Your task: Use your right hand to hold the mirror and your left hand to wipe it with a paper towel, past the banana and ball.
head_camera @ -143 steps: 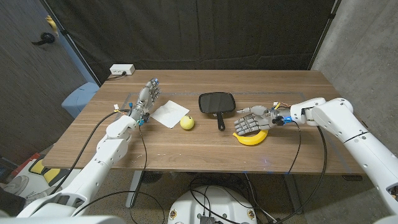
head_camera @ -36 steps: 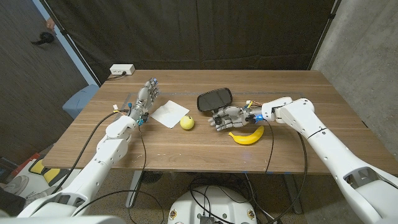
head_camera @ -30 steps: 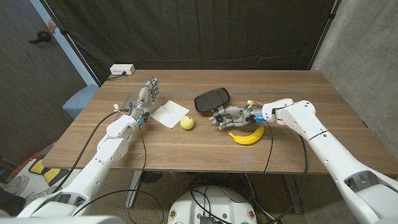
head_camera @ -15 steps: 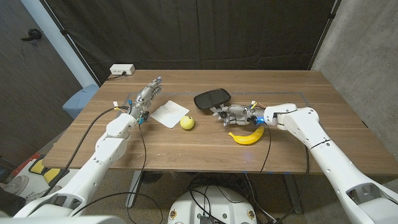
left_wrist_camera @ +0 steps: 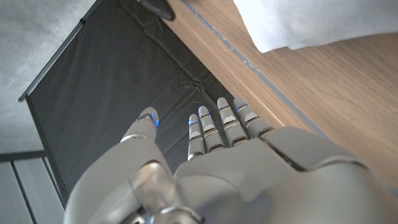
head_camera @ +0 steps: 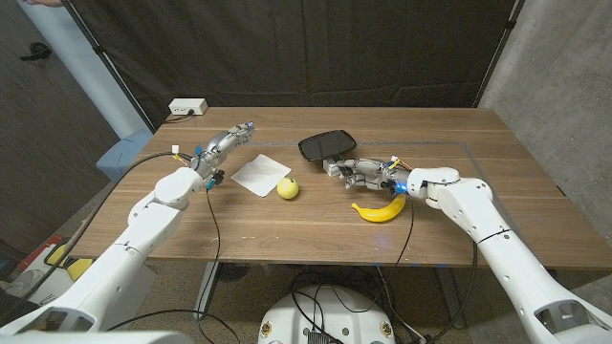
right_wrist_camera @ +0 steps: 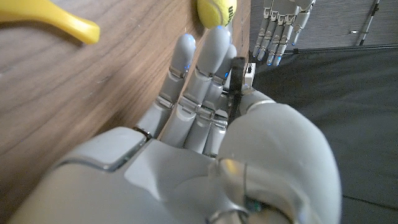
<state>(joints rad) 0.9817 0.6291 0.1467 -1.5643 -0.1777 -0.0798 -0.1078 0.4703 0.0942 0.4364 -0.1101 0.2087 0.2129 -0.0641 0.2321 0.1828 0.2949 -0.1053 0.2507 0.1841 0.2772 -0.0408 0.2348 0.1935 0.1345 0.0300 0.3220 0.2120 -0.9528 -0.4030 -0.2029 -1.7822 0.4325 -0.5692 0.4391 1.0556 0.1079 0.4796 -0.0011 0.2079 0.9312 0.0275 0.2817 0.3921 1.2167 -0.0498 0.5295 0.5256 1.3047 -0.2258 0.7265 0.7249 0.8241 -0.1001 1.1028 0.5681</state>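
On the wooden table (head_camera: 287,225), the curved yellow banana (head_camera: 380,210) lies nearest, just beside the robot's right hand (head_camera: 359,173). That hand grasps the handle of the black-framed hand mirror (head_camera: 325,145), holding it lifted and tilted. The yellow ball (head_camera: 288,188) sits left of the banana, with the white paper towel (head_camera: 259,174) flat just beyond. The left hand (head_camera: 224,145) hovers near the towel, fingers extended and released, holding nothing.

Mirror (head_camera: 326,145) gripped by its handle in right robot hand (head_camera: 361,172), behind banana (head_camera: 381,210); ball (head_camera: 288,189) beside paper towel (head_camera: 260,174).
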